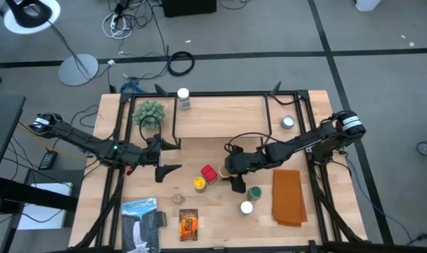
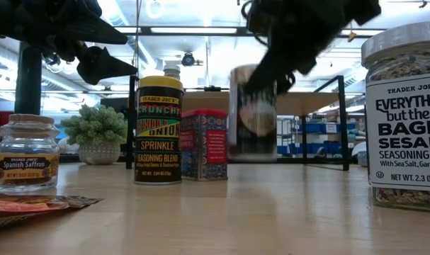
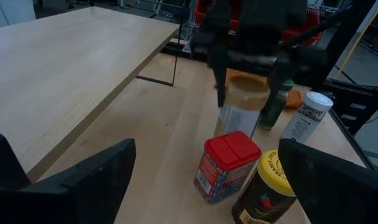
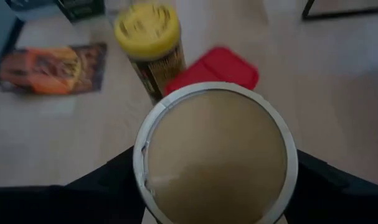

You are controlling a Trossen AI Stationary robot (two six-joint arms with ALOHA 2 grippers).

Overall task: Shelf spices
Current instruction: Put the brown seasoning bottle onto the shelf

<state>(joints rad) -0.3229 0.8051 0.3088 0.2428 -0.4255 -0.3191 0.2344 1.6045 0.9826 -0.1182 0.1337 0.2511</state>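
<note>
Between the fingers of the right gripper (image 1: 229, 171) is a tan-lidded jar (image 4: 215, 152), and the jaws sit on either side of it just under the lid; they look closed on the glass, though whether the grip is firm I cannot tell. The hold is high on the jar, probably so it hangs upright and can be set down flat on the shelf (image 1: 220, 116), which lies beyond the gripper, a short way from it.

Just beside that gripper, on the side toward the left arm, stand the red box (image 1: 209, 172) and the yellow-lidded jar (image 1: 199, 183). On its near side, toward the table's front edge, are the green-lidded jar (image 1: 255, 192) and the white-lidded jar (image 1: 246, 207) (these wait their turn, I judge). The left gripper (image 1: 165, 158) hovers farther off past the red box, jaws spread wide and holding nothing.

The right wrist view shows, of the held jar, only the lid from above, with dark fingers at its flanks. The low view adds what that hides: the jar's base is clearly above the table. The high view alone shows a jar (image 1: 183, 98) already on the shelf's back edge.
</note>
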